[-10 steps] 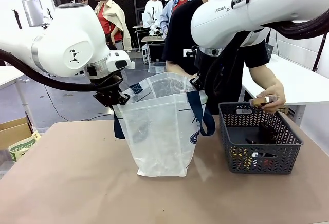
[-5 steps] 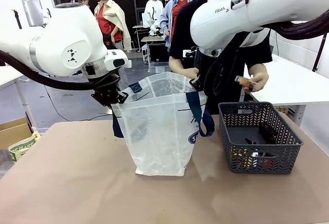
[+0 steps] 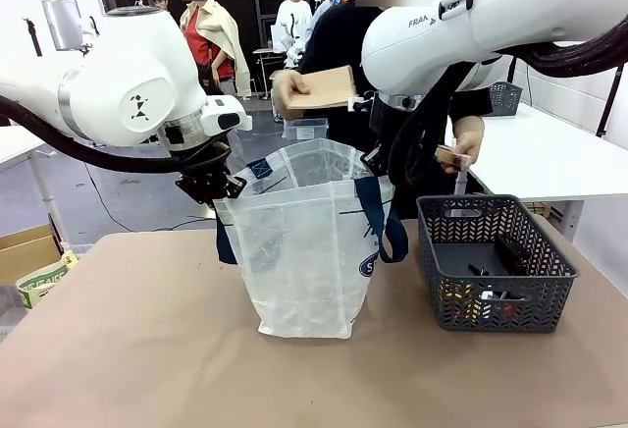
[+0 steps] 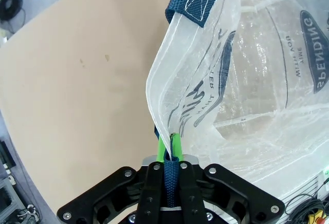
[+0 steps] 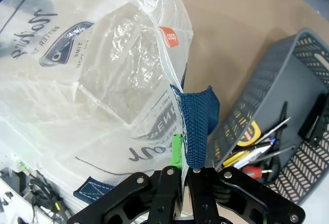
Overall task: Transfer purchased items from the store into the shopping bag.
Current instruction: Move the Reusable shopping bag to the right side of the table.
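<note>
- The brown surface (image 3: 118,349) carries the shopping bag at its middle and the basket to the right.
- The shopping bag (image 3: 304,251) stands upright, its mouth stretched open upward between the two arms.
- The grey mesh basket (image 3: 496,261) sits just right of the bag. A yellow tape measure (image 5: 251,132) and other small goods lie on its floor.
- The left claw (image 3: 213,189) is clamped on the bag's left rim at the navy strap. The right claw (image 3: 377,160) is closed on the right-hand strap.
- The flat brown cardboard pack (image 3: 319,87) is in the person's hand (image 3: 287,94), above and just far of the mouth. Its long axis is roughly level and runs left to right, along the mouth's stretch. That hand is nearer the pack than either claw, so a short drop toward the near side should land the pack inside.
- The person's other hand (image 3: 461,143) holds something small above the basket's far edge, too small to name.
</note>
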